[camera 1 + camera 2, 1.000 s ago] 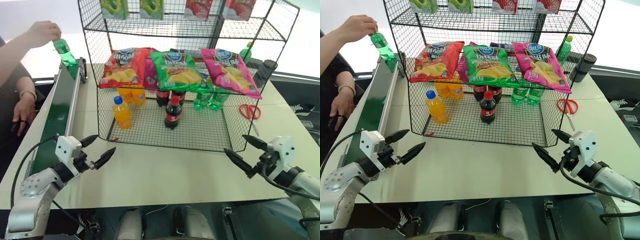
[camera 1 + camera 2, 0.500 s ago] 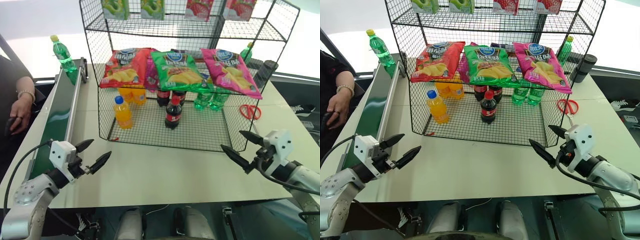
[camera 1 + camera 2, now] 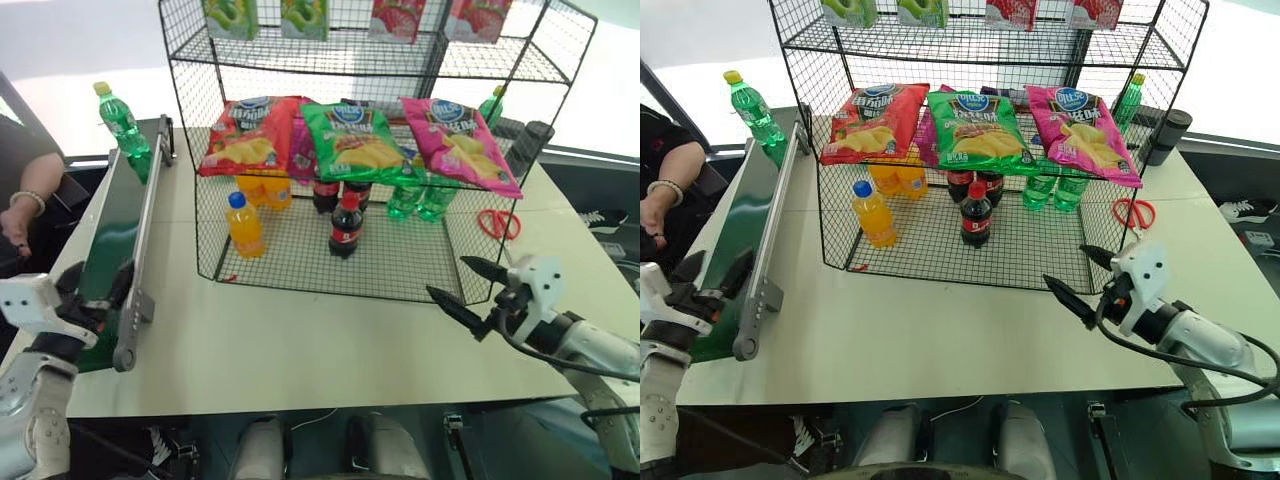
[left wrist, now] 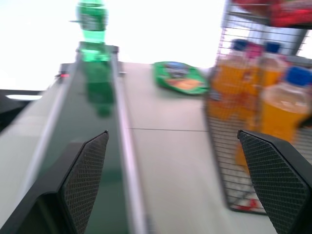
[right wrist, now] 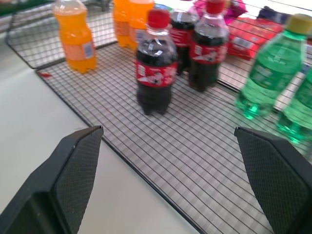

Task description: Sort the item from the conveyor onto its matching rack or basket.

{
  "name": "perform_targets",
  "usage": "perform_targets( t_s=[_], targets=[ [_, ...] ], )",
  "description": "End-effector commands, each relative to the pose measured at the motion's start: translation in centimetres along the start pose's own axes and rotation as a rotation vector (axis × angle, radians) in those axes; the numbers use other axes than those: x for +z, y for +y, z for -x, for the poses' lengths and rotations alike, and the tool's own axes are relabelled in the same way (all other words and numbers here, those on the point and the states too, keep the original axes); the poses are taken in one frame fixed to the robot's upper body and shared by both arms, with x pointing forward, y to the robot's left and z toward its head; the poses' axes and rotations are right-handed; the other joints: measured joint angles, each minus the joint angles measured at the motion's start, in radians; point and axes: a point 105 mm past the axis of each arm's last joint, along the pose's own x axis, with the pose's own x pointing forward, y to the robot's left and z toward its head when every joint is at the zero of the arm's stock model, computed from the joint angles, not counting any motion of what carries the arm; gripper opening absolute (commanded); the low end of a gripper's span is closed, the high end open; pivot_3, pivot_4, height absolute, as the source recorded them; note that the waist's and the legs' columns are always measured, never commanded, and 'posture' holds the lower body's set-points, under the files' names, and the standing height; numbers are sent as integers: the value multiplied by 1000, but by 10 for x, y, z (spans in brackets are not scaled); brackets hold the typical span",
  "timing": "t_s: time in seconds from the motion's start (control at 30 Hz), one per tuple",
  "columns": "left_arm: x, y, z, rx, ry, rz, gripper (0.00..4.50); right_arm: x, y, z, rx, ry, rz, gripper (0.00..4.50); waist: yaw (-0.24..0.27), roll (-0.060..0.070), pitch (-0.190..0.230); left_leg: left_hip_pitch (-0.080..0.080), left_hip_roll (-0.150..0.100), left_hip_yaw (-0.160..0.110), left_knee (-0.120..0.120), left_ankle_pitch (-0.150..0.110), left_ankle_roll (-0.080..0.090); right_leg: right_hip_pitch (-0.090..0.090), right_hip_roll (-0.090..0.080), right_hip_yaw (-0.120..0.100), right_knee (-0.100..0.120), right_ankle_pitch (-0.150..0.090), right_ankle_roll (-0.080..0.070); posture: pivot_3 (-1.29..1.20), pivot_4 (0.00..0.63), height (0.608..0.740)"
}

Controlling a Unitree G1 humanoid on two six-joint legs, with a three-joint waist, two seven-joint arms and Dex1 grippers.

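Standing upright at the far end of the conveyor [image 3: 112,232], the green soda bottle [image 3: 119,117] has its long axis vertical and its yellow cap uppermost; it lies straight ahead along the belt from the left gripper [image 4: 175,185], which sits at the conveyor's near end with its two fingers spread wide and nothing between them (the belt runs directly from claw to bottle, so the coming reach looks like a matter of waiting or going forward along that line); the right gripper [image 3: 468,286], likewise wide apart and empty, hangs well away from the conveyor, just at the near right corner of the black wire rack [image 3: 300,262], so the left arm is plainly the nearer one; beside the conveyor, on the rack's lower tier, stand orange-drink bottles [image 3: 243,224], cola bottles [image 5: 155,71] and green bottles [image 5: 267,71] like the item, a likely home for it; chip bags [image 3: 354,137] lie on the tier above, their lettering too small to read, as are the bottles' labels.
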Motion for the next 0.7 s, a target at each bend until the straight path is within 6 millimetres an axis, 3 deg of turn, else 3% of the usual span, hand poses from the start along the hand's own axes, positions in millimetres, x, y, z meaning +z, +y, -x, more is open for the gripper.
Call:
perform_targets(
  t_s=[0.03,0.37,0.57,0.7],
  targets=[
    [6,5,-4,90,-48,-39,4500,16,20,-13,67,-66,28,4490,1,-2,-1,0,0,0,1,0,0,0,0,0,0,0,0,0,150,735],
    [-4,-23,-27,39,-57,-92,4500,10,61,-40,183,-96,3,4490,-2,-3,-1,-1,0,0,1,0,0,0,0,-1,0,0,0,0,150,735],
    [-8,-22,-29,77,-56,-91,4500,1,85,-47,260,-103,-8,4490,-3,-3,-2,-1,0,0,1,0,0,0,0,-1,1,0,0,0,150,735],
    [-6,-8,-28,152,-68,-127,4500,-3,94,-49,290,-107,-51,4490,-2,-3,-2,-1,0,-1,1,0,0,0,0,-2,1,0,0,0,150,735]
  ],
)
